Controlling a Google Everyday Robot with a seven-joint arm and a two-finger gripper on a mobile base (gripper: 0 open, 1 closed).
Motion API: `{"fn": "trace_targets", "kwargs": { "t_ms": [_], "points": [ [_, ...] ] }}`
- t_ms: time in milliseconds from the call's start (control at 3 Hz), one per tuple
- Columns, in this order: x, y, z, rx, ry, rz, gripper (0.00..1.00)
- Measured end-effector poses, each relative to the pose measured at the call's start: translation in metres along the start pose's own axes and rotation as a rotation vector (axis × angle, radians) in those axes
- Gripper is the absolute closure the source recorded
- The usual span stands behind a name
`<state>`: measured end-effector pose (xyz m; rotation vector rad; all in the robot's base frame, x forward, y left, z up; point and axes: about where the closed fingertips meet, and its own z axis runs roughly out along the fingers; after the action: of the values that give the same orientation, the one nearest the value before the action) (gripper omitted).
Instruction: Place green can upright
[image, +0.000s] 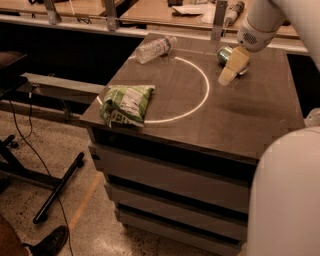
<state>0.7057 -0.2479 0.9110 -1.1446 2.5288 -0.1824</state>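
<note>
Green-and-white snack bag (126, 103) lies at the near left of the dark table (240, 115). Farther right, the gripper (229, 74) hangs low over the tabletop, overlapping the green can (223, 52), which lies on its side at the far right. I cannot tell whether the claw is spread or closed. A clear bottle (155, 48) lies far left.

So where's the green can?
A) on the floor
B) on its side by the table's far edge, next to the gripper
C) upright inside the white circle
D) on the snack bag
B: the can lies on its side at the back, partly behind the gripper.
</note>
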Motion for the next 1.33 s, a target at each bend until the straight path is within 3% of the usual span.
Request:
{"fn": "trace_targets", "kwargs": {
  "t_ms": [333, 667, 1333],
  "points": [
    [-0.019, -0.027, 0.026, 0.04, 0.011, 0.101, 0.0],
    [-0.04, -0.04, 0.045, 0.071, 0.016, 0.173, 0.0],
    [-0.067, -0.06, 0.067, 0.118, -0.049, 0.296, 0.0]
  ]
}}
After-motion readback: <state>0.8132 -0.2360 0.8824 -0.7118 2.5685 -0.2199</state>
